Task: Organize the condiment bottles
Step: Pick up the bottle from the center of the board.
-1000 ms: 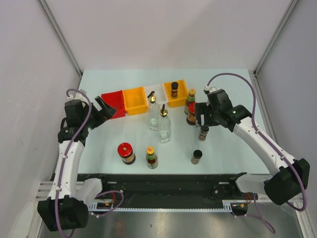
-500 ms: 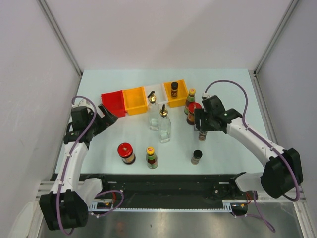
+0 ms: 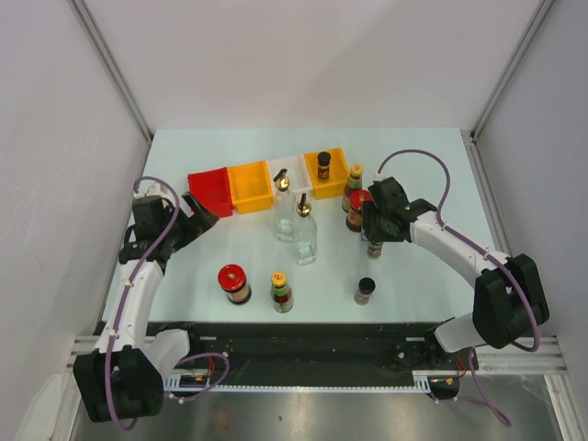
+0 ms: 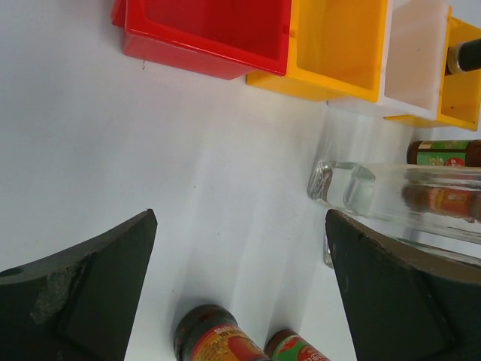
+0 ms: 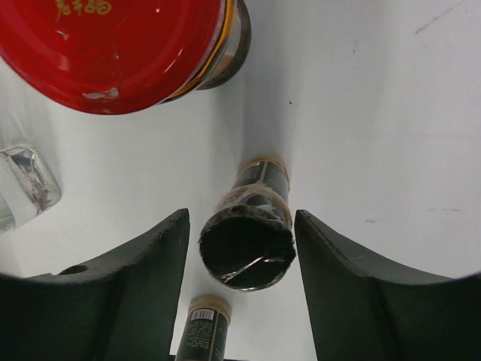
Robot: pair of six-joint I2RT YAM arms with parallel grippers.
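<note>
My right gripper (image 3: 375,233) hangs over a black-capped shaker (image 3: 375,248) that stands right of centre. In the right wrist view its fingers (image 5: 150,278) straddle the shaker's cap (image 5: 248,252) with a thin gap on each side, so it is open. Beside it stand a red-lidded jar (image 3: 358,209) and a yellow-capped sauce bottle (image 3: 354,180). Two clear glass bottles (image 3: 304,233) stand mid-table. Near the front are another red-lidded jar (image 3: 233,283), a sauce bottle (image 3: 281,291) and a second shaker (image 3: 365,290). My left gripper (image 3: 197,219) is wide open and holds nothing.
A red bin (image 3: 211,191), an orange bin (image 3: 251,186), a white bin (image 3: 286,170) and a second orange bin (image 3: 335,181) line the back; a shaker (image 3: 323,165) stands in the last one. The left wrist view looks low across the table toward the glass bottle (image 4: 391,192).
My right gripper has come down and in over the shaker, and its jaws have narrowed around the cap. The left arm came down at first and now holds still.
</note>
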